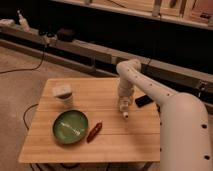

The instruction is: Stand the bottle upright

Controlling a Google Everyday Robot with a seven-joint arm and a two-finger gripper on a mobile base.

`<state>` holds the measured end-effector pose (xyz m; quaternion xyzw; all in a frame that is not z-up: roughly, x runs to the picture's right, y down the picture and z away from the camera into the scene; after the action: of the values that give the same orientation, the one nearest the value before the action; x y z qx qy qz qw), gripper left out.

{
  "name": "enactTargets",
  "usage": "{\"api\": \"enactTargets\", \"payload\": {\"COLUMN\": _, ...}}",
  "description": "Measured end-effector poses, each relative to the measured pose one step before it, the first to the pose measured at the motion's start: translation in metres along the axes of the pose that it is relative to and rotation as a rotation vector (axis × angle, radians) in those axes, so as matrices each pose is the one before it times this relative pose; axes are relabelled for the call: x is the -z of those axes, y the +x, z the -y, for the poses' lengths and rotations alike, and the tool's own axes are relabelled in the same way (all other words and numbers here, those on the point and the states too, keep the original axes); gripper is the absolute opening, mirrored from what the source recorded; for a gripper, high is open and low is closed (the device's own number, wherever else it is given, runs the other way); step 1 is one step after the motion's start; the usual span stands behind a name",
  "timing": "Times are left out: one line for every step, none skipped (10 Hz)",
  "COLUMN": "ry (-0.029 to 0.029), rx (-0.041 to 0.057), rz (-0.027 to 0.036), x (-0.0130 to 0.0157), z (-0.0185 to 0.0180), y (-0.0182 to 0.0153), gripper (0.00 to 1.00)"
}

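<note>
We begin with the robot's white arm (150, 90), the biggest thing here. It comes in from the right edge, arches over the table's right side and bends downward near the back. Beneath it stands the wooden table (135, 145), pale and slatted. On its front left sits a green bowl (55, 123) (something light streaks its inside, and we cannot name it). Behind the bowl, toward the back left, a white cup (63, 95) stands upright, apart from the bowl. A black phone (142, 100) lies flat just right of the arm's lower end. A red-brown oblong object (94, 131) lies slanted just beside the bowl's right rim. The gripper (123, 106) points down at the tabletop, right of centre, between the cup and the phone. The bottle (124, 114) is directly at its tip, a small white shape reaching down to the wood. We cannot tell whether it is upright or tilted, nor whether the gripper has closed on it.
</note>
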<state>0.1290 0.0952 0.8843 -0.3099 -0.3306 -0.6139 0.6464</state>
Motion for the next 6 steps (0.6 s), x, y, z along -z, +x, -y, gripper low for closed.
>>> {"api": "enactTargets", "payload": {"ry": 0.01604, "rx": -0.01160, "rz": 0.03970, "x": 0.01008, "z": 0.00176, "y": -0.00695, "gripper": 0.17}}
{"api": "enactTargets", "payload": {"ry": -0.00114, "rx": -0.00969, "rz": 0.02737, "x": 0.00439, "z": -0.00531, "y": -0.00619, "gripper": 0.16}}
{"api": "enactTargets", "payload": {"ry": -0.00703, "rx": -0.00431, "rz": 0.01365, "x": 0.00005, "z": -0.00474, "y": -0.00378, "gripper": 0.16}}
{"api": "enactTargets", "payload": {"ry": 0.00035, "rx": 0.00262, "rz": 0.00196, "x": 0.00036, "z": 0.00184, "y": -0.00027, "gripper": 0.15}}
{"api": "enactTargets", "payload": {"ry": 0.00194, "rx": 0.00312, "rz": 0.00122, "x": -0.00005, "z": 0.00230, "y": -0.00003, "gripper": 0.14}}
{"api": "enactTargets", "payload": {"ry": -0.00013, "rx": -0.00150, "rz": -0.00055, "x": 0.00022, "z": -0.00094, "y": 0.00001, "gripper": 0.14}}
